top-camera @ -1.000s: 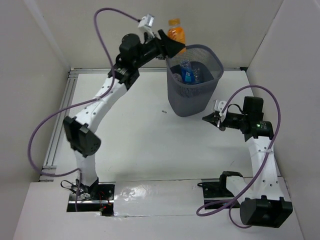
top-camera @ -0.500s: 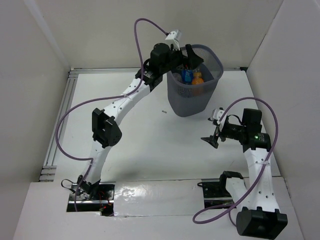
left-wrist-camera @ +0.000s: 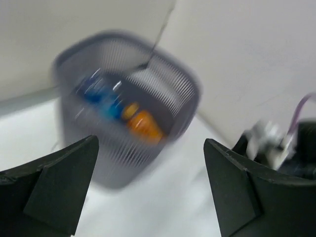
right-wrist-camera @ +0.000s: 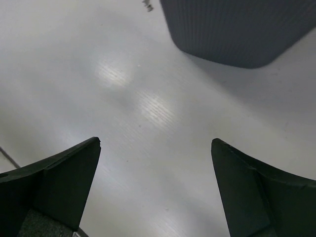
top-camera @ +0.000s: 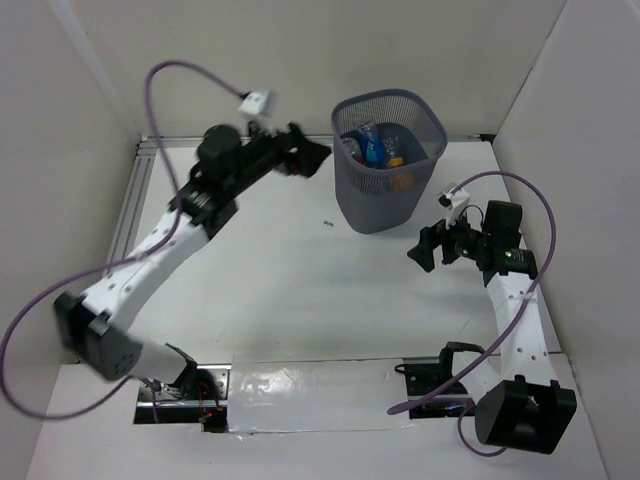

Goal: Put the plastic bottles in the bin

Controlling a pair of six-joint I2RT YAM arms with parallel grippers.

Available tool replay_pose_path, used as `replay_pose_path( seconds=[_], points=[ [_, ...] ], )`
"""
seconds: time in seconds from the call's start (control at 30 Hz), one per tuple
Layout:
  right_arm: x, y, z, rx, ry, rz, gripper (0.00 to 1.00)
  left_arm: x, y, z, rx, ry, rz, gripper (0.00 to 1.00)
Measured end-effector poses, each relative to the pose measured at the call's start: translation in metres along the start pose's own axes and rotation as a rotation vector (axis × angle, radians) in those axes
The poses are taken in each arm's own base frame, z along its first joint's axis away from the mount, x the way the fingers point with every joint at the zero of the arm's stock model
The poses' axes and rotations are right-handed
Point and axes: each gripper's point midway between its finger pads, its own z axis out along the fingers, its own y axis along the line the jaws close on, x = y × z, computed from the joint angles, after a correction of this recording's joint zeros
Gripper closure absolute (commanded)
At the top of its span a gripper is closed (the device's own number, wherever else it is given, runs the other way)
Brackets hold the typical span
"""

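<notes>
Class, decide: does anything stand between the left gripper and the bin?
Nothing visible does. The left gripper, open and holding nothing, sits just left of the bin with only a gap between them; the bottles lie inside the bin.

Bottles inside the bin
The plastic bottles [top-camera: 380,148] lie in the bin [top-camera: 375,203] on the tabletop [top-camera: 280,275]; left gripper [top-camera: 316,157] hovers beside its rim, right gripper [top-camera: 420,249] near its base.

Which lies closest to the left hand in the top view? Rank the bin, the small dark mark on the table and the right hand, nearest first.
1. The bin, just right of the left hand.
2. The small dark mark, on the table, nearer the arm bases.
3. The right hand, far right, past the bin's base.
</notes>
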Motion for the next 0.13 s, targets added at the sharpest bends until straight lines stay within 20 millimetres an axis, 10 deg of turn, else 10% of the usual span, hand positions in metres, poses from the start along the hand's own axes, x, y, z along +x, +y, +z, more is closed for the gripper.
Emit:
replay_pose_path(
  seconds=[0.13],
  points=[
    [-0.011,-0.013,-0.005,0.092,-0.013,0.06,0.0,0.023,0.064,-0.099,-0.203,0.0,0.021,0.0]
  ],
)
